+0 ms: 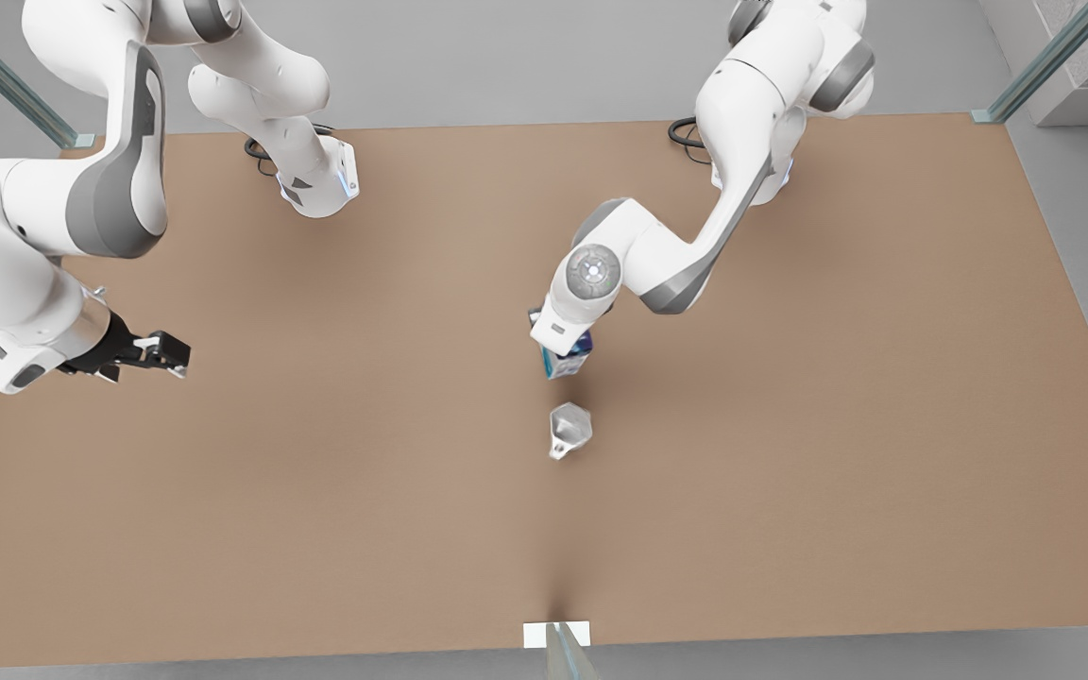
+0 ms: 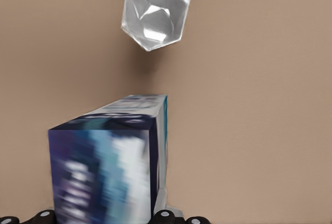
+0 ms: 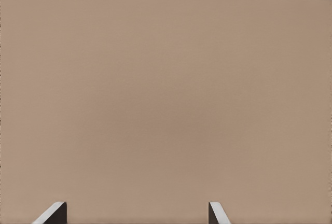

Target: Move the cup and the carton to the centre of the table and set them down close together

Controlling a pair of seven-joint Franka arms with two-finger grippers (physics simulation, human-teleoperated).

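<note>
Left pincer at mid-worktop, clenched on the carton; in the left wrist view the carton sits between the fingers. Whether its base touches the worktop or hangs just above: cannot tell.

Cup standing free on the worktop, just beside the carton on the side nearer the white edge tab, near but not touching; seen ahead of the carton in the left wrist view.

Right pincer at the front view's left, well apart from both items, fingers spread and holding nothing; arm waiting over bare worktop.

Handling, judged:
- Carton: small, probably light, flat stiff-ish walls that could dent under a hard squeeze. Best taken across 2 opposite flat faces, below the dark blue top.
- Cup: faceted, metallic look, likely rigid and slick. Best taken across 2 opposing facets under the wider rim; a tip-over is possible if nudged.

Labels: teal and blue print on the carton, too blurred to read. No brand legible. None on the cup.
</note>
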